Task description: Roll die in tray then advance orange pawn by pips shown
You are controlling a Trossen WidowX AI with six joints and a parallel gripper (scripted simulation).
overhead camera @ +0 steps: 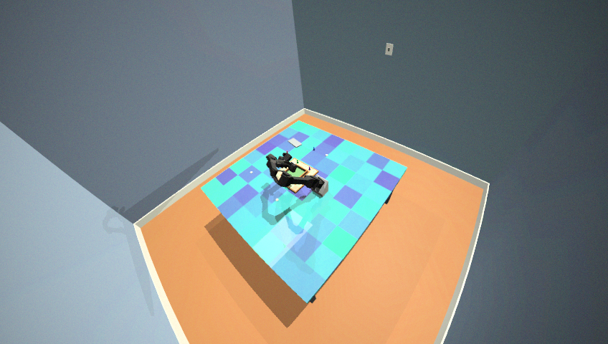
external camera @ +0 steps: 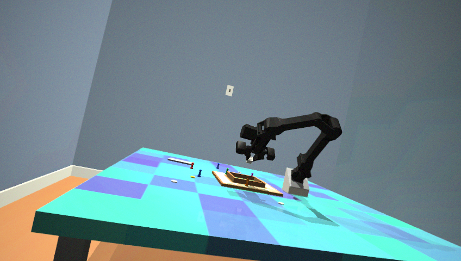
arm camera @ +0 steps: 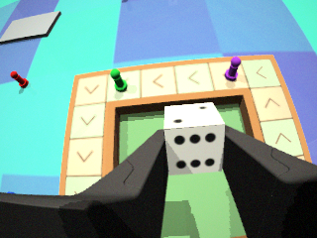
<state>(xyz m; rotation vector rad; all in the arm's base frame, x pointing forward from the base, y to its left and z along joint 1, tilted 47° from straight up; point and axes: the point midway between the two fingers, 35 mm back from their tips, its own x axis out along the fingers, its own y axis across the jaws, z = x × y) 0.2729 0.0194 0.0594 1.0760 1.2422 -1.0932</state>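
My gripper is shut on the white die and holds it above the tray. In the wrist view the die's camera-facing side shows six pips and its upper side two. The tray has brown walls and a green floor, and sits in the middle of the board. The orange pawn stands on the board's near side in the exterior view; it is out of the wrist view. Arrows mark the board's squares.
A green pawn and a purple pawn stand on the board's track. A red pawn, two blue pawns, a yellow disc, white discs and a flat grey slab lie off the board.
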